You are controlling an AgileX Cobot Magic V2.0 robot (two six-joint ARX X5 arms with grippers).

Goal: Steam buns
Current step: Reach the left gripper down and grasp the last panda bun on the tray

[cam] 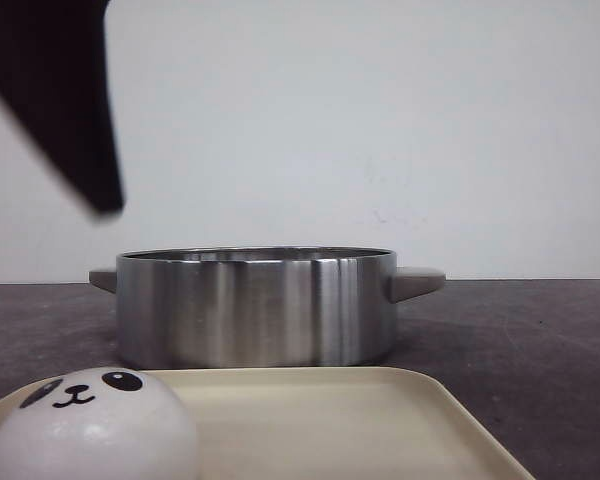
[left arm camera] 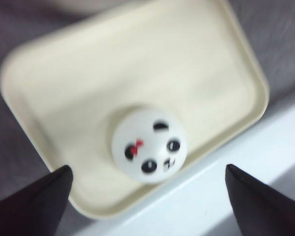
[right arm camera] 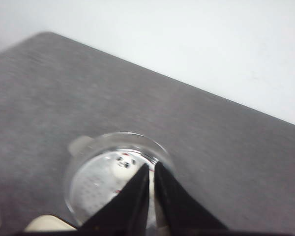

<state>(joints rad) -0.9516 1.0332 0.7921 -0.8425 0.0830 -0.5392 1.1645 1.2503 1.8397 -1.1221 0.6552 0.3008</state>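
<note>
One white panda bun (cam: 85, 425) sits on the cream tray (cam: 380, 420) near its front left. In the left wrist view this bun (left arm camera: 148, 145) has a red bow, and my left gripper (left arm camera: 148, 169) hangs above it, open wide and empty. A dark finger of my left arm (cam: 95, 170) shows at the upper left of the front view. My right gripper (right arm camera: 152, 165) is shut and empty, high above the steel pot (right arm camera: 115, 177). A panda bun (right arm camera: 124, 164) lies inside the pot. The fingers hide part of the pot's inside, so I cannot tell where the other buns are.
The steel pot (cam: 255, 305) with two side handles stands just behind the tray on the dark grey table (cam: 540, 350). A white wall is behind. In the left wrist view a white strip (left arm camera: 226, 196) runs along the tray's edge.
</note>
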